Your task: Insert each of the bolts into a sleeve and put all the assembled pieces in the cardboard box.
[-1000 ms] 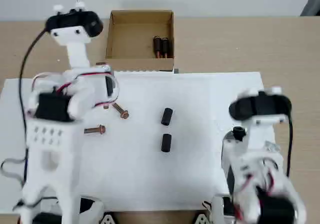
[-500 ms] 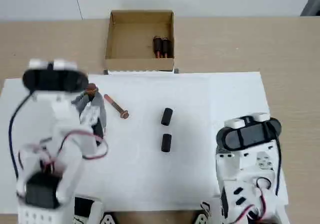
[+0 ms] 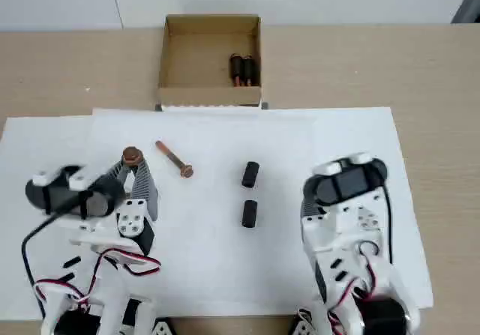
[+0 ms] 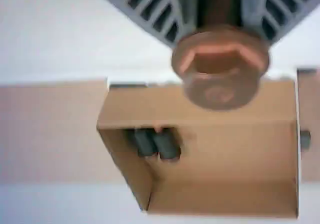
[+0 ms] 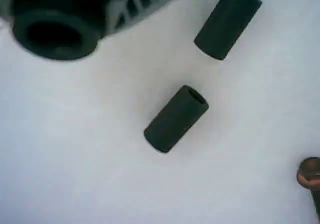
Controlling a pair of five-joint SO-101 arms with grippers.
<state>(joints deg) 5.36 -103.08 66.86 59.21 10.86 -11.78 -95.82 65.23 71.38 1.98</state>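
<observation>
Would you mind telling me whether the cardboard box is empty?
Not empty: two assembled pieces lie side by side inside the cardboard box, near one wall.

Wooden surface (image 3: 435,65) carrying a cardboard box (image 3: 171,50) and a white sheet (image 3: 337,140); on the sheet lie a bolt (image 3: 174,160), a sleeve (image 3: 250,174) and a second sleeve (image 3: 250,213) near it.

Clamped between the grey ribbed fingers (image 4: 145,8) of the left pincer (image 4: 218,1), a copper bolt (image 4: 220,66), its hex head facing the camera. Beyond it, an open cardboard box (image 4: 225,194), with two dark assembled pieces (image 4: 152,143) side by side and touching, close against one wall. Beside the box, bare tan desk (image 4: 47,129). Nearer the pincer, a white sheet (image 4: 60,28) reaching the box's edge.
</observation>
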